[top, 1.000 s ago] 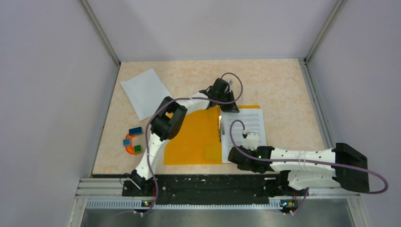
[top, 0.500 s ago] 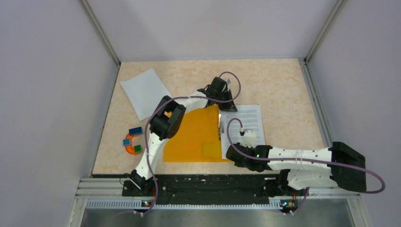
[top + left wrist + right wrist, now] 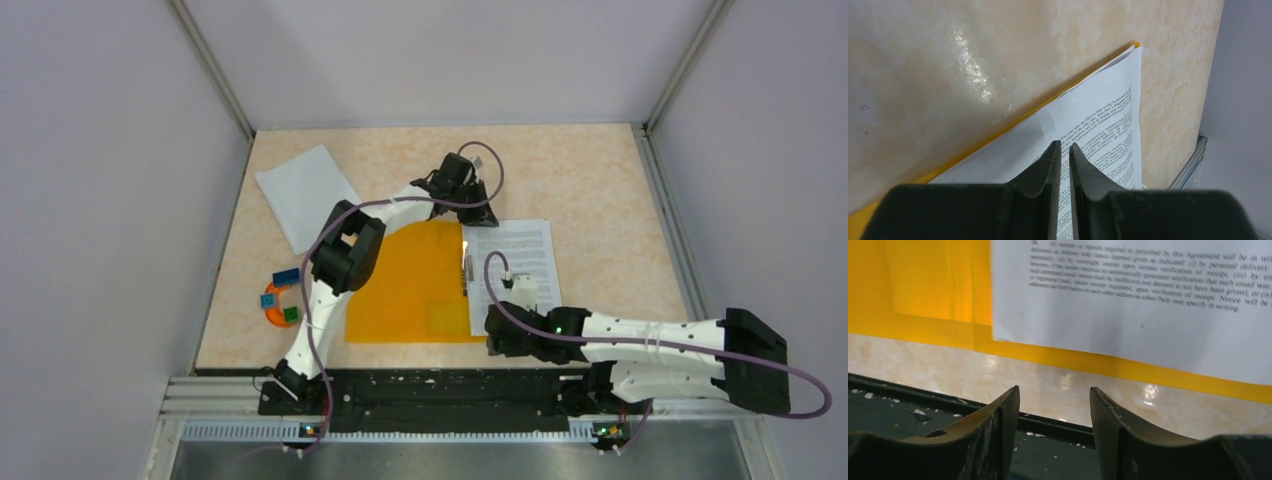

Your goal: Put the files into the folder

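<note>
Folder [image 3: 410, 290]: flat on bench [image 3: 590, 170], centre, near side. Printed sheet [image 3: 515, 262]: lying on right part of folder, orange margin showing along near and far edges. Blank sheet [image 3: 305, 195]: far left on bench, only just apart from folder. Left hand [image 3: 1065, 145]: clenched to a thin slit, nothing seen between fingers; above far left corner of printed sheet. Right hand [image 3: 1054, 395]: released, fingers spread; low over near edge of bench, just beside near edge of folder. Toy blocks [image 3: 287, 276]: left of folder, apart from it
</note>
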Controlling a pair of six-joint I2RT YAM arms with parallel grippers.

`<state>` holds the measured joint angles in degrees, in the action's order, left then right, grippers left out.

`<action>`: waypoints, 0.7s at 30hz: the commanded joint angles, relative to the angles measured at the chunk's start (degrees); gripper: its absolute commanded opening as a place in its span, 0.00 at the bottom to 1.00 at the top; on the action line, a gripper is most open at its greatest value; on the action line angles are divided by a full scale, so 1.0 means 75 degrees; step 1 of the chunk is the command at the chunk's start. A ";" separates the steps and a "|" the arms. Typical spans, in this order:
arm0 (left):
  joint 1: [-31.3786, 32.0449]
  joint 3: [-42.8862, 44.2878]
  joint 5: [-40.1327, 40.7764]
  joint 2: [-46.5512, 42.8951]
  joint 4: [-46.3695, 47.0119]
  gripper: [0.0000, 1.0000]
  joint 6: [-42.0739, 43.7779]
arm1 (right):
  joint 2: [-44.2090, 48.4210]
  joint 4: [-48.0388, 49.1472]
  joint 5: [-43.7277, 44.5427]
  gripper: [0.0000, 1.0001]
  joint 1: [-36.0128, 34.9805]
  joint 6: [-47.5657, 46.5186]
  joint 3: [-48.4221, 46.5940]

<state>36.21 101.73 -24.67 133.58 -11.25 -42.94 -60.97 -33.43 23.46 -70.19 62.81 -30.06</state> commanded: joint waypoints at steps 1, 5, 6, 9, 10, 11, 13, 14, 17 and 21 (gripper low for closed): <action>-0.0100 0.0544 -0.0195 -0.0877 -0.0111 0.19 0.0310 | 0.0097 0.0229 -0.0196 0.61 0.0087 -0.0864 -0.1261; -0.0468 0.0580 -0.0059 -0.1633 -0.0335 0.37 0.0349 | -0.0449 0.0739 -0.0775 0.80 0.0773 -0.2105 -0.2170; -0.0606 0.0561 0.0052 -0.1866 -0.0478 0.40 0.0388 | -0.0570 0.1031 -0.1068 0.83 0.1086 -0.2421 -0.2321; -0.1195 0.0235 0.0785 -0.2649 -0.1000 0.49 0.0426 | -0.1081 0.2096 -0.2225 0.89 0.2135 -0.3193 -0.2843; -0.1461 -0.0007 0.0986 -0.2982 -0.1094 0.51 0.0390 | -0.1357 0.2516 -0.2541 0.91 0.2421 -0.3456 -0.3065; -0.1710 -0.0246 0.1274 -0.3267 -0.1223 0.54 0.0372 | -0.1664 0.2851 -0.2785 0.93 0.2671 -0.3711 -0.3343; -0.2274 -0.0818 0.1756 -0.3855 -0.1431 0.58 0.0397 | -0.2551 0.3369 -0.3274 0.94 0.3068 -0.4200 -0.4010; -0.2534 -0.1036 0.1994 -0.4089 -0.1515 0.59 0.0420 | -0.3044 0.3544 -0.3533 0.94 0.3223 -0.4420 -0.4425; -0.3345 -0.1689 0.2631 -0.4672 -0.1704 0.65 0.0447 | -0.4593 0.3855 -0.4235 0.94 0.3632 -0.4865 -0.5730; -0.4464 -0.2267 0.3194 -0.5161 -0.1854 0.73 0.0598 | -0.6645 0.3887 -0.4596 0.95 0.3837 -0.5447 -0.7655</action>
<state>7.29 89.03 -7.44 97.12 -21.28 -40.25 -99.88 -8.88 -4.54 -42.81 29.28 -75.85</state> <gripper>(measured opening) 0.709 0.944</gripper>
